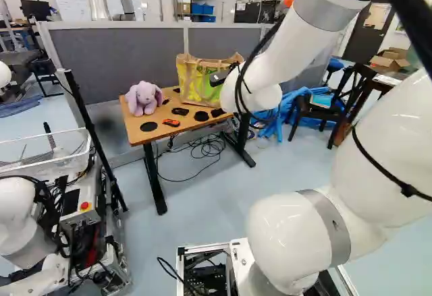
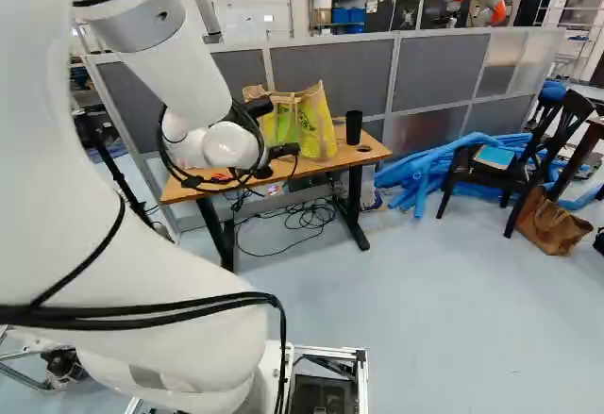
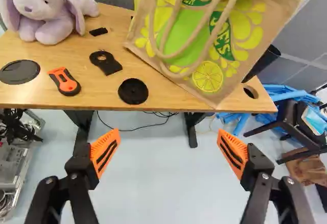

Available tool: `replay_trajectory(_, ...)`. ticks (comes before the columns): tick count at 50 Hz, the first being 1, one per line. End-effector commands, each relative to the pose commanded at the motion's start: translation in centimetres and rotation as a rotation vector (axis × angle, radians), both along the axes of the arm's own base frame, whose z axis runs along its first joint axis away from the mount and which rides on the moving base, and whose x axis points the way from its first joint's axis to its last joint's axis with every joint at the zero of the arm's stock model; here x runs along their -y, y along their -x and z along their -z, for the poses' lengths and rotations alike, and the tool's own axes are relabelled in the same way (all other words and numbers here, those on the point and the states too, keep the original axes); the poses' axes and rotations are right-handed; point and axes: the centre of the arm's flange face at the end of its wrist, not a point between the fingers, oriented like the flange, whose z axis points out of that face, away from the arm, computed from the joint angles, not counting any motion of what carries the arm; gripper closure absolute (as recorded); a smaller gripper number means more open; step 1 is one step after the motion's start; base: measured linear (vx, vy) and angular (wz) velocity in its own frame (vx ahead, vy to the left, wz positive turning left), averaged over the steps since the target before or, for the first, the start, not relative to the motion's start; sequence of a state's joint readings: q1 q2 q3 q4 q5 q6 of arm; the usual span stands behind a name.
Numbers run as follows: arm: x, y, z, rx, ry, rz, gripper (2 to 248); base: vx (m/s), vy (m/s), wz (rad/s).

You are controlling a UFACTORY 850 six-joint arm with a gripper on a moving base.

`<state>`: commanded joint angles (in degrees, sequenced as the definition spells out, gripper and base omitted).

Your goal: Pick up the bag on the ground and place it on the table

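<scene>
Sharing the table (image 3: 163,97) with tote bag (image 3: 181,35), plush rabbit (image 3: 50,7), black cup (image 2: 354,129)

The shopping bag (image 3: 253,35) is tan, printed with yellow petal shapes around lime green, darker green patches and a yellow citrus slice (a cheerful, fruity mix). On the light orange-brown wooden table (image 3: 168,95), the plush rabbit (image 3: 45,3) is pale lavender with deeper purple inner ears, and the small tool (image 3: 64,81) is orange and black. Bright blue marks the long tubes (image 2: 408,173).
</scene>
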<state>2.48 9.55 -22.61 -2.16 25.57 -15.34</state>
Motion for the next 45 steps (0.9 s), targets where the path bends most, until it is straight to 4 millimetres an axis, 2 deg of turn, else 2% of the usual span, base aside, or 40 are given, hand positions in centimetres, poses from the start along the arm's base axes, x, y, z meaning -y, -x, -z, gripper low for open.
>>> replay_trajectory(25, 0.9, 4.5, 2.8, 0.109, -0.134, 0.099, 3, 0.000, 0.000, 0.000)
replay_trajectory(45, 1.4, 7.1, 4.2, 0.169, -0.208, 0.149, 3, 0.000, 0.000, 0.000)
